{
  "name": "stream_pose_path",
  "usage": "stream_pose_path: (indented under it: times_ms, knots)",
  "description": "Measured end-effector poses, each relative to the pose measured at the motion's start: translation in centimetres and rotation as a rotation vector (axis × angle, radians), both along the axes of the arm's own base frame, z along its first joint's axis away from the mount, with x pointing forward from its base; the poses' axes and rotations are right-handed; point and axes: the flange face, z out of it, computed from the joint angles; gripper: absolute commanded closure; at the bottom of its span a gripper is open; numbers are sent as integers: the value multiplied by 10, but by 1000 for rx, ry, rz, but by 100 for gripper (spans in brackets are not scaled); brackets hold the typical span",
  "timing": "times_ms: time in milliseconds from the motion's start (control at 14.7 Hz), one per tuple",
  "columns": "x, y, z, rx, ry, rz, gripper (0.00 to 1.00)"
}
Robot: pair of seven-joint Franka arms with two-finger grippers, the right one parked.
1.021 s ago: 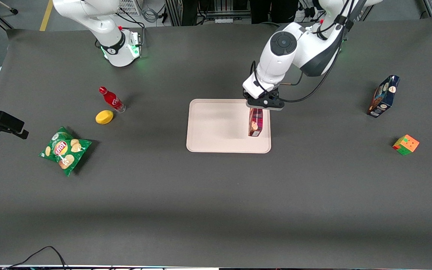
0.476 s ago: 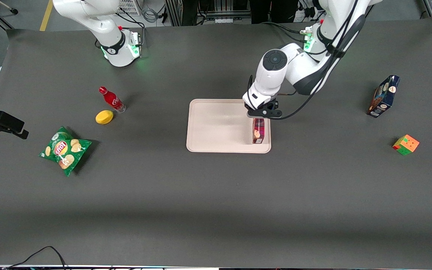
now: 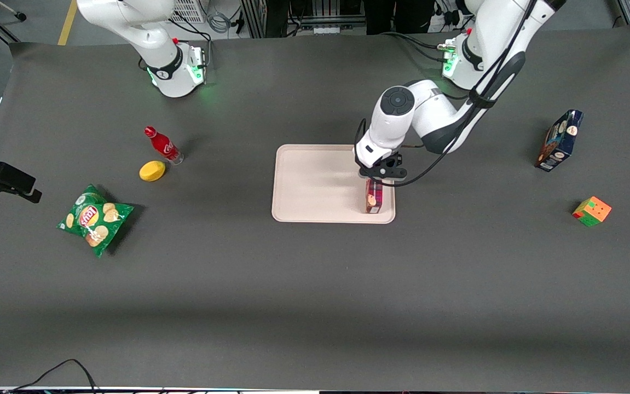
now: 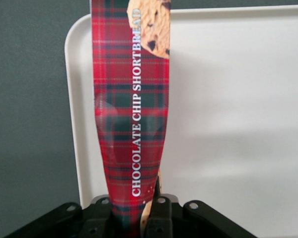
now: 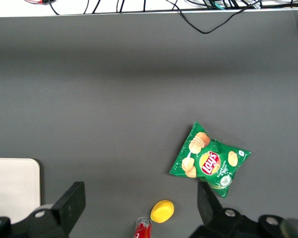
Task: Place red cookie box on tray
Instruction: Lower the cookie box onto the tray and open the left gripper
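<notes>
The red cookie box [image 3: 373, 196] is a slim dark red plaid carton held upright just above the pale beige tray [image 3: 315, 186], near the tray's edge toward the working arm's end and its corner nearest the front camera. My left gripper [image 3: 379, 174] is directly above it, shut on the box's upper end. In the left wrist view the red cookie box [image 4: 131, 109] runs from between my black fingers [image 4: 160, 210] down toward the tray [image 4: 238, 114], with "CHOCOLATE CHIP SHORTBREAD" printed along it. Its lower end is out of that view.
A dark blue snack box [image 3: 560, 140] and a colour cube [image 3: 591, 211] stand toward the working arm's end. A red soda bottle [image 3: 163, 146], a lemon [image 3: 152, 171] and a green crisp bag [image 3: 94, 218] lie toward the parked arm's end.
My gripper has come down with the box and shifted slightly nearer the front camera; the box's lower end has dropped close to the tray near its front edge.
</notes>
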Motion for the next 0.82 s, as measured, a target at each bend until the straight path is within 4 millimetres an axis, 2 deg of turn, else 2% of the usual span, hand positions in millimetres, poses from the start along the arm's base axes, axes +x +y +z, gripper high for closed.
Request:
stream_pose_path:
  times_ms: [204, 272, 340, 408, 476, 817]
  knots:
    - [-1, 3, -13, 29, -30, -7, 88]
    - [-2, 2, -16, 30, -32, -4, 81]
    - [-1, 2, -16, 28, -33, 1, 52]
    - [0, 1, -16, 26, -35, 4, 16]
    - [1, 1, -15, 25, -37, 6, 0]
    - [10, 0, -15, 16, -46, 10, 0]
